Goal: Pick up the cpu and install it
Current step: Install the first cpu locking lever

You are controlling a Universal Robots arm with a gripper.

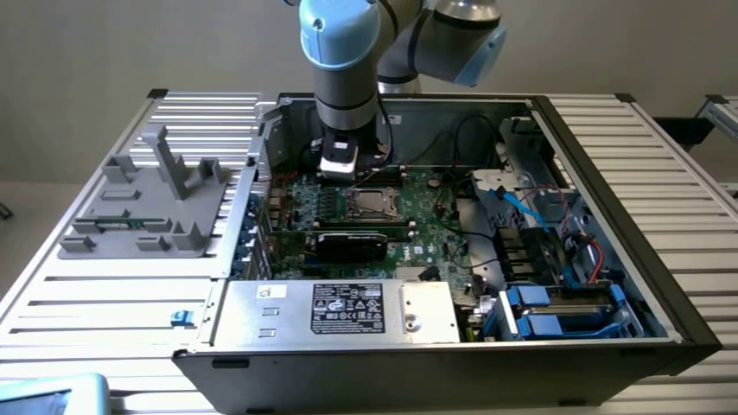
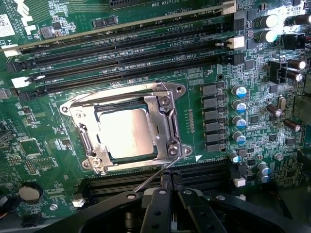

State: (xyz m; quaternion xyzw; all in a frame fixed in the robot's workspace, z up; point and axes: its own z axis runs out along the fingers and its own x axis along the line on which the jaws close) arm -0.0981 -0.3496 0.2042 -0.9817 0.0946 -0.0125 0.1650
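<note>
The cpu (image 2: 127,132), a flat square chip with a silvery top, lies inside the metal-framed socket (image 2: 165,109) on the green motherboard (image 2: 43,160). In the exterior view the cpu (image 1: 372,202) sits near the middle of the board inside the open computer case (image 1: 600,164). My gripper (image 2: 170,191) hangs over the board just beside the socket, shut, with nothing between its black fingers. The socket's thin wire lever (image 2: 155,177) runs from the frame's corner toward the fingertips. My gripper (image 1: 338,171) stands to the exterior view's left of the cpu.
Black memory slots (image 2: 121,53) run along one side of the socket and capacitors (image 2: 239,104) along another. A silver power supply box (image 1: 334,309) fills the case's near end. A grey fixture (image 1: 150,207) stands on the slatted table at the exterior view's left.
</note>
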